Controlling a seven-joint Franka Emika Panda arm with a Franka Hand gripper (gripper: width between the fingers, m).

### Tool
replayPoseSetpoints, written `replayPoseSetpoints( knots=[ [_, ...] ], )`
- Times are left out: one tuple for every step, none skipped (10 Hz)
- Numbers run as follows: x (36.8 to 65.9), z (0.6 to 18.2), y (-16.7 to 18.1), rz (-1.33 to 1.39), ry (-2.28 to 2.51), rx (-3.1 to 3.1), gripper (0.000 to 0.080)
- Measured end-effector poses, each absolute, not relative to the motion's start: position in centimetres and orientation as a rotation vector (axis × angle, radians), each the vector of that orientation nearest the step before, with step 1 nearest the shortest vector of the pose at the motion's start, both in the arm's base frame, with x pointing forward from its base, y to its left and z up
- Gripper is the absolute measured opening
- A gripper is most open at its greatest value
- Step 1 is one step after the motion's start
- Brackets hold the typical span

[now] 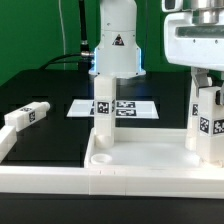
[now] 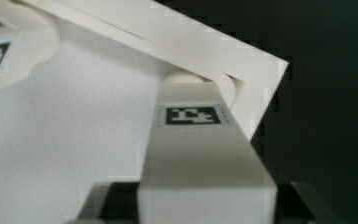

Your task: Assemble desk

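White plastic, matte and smooth, on a black tabletop, with black-and-white square tags on nearly every part.

Shown by the exterior view alone: desk panel [image 1: 140, 160] lying flat at the front, wide and rectangular, with a raised rim all round and a round socket near one corner. Standing leg [image 1: 102, 108] upright at the panel's corner on the exterior view's left, short and square in section, tagged on two faces. Loose leg [image 1: 25, 117] on its side, well apart toward the exterior view's left, seemingly resting on a long white rail [image 1: 40, 178]. Marker board [image 1: 135, 108] thin and flat behind the panel. Gripper [image 1: 207, 85] at the exterior view's right, clamped on the top of the gripped leg [image 1: 208, 125], held upright at the panel's right-hand corner.

Shown by the wrist view alone: the same gripped leg running out from between two dark finger pads [image 2: 108, 203], one tag on its facing side, its far end at the sharp angled corner of the panel's rim. Too blurred there to tell whether touching the panel or just above it.
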State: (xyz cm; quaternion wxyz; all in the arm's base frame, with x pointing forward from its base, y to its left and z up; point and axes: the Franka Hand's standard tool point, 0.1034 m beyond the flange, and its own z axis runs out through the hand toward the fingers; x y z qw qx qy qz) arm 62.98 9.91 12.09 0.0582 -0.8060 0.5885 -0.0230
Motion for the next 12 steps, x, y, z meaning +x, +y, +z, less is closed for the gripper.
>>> replayPoseSetpoints(
  knots=[
    [62.98,12.05,9.98,-0.064,1.866,-2.378,0.029],
    [62.98,12.05,9.97,-0.058,1.932,-2.323,0.029],
    [62.98,12.05,9.96,-0.061,1.902,-2.348,0.029],
    [62.98,12.04,9.97,-0.064,1.868,-2.377,0.029],
    [62.97,12.03,9.97,-0.064,1.858,-2.385,0.0488],
    [62.97,12.03,9.95,-0.077,1.718,-2.494,0.0595],
    [62.98,12.04,9.95,-0.09,1.589,-2.586,0.0595],
    [63.02,12.11,10.02,-0.099,1.51,-2.642,0.064],
    [63.04,12.12,10.14,-0.111,1.352,-2.73,0.0647],
    [63.0,12.09,10.29,-0.12,1.223,-2.799,0.0647],
    [63.01,12.11,10.57,-0.127,1.075,-2.863,0.0647],
    [63.16,12.27,10.77,-0.138,0.939,-2.914,0.0649]
  ],
)
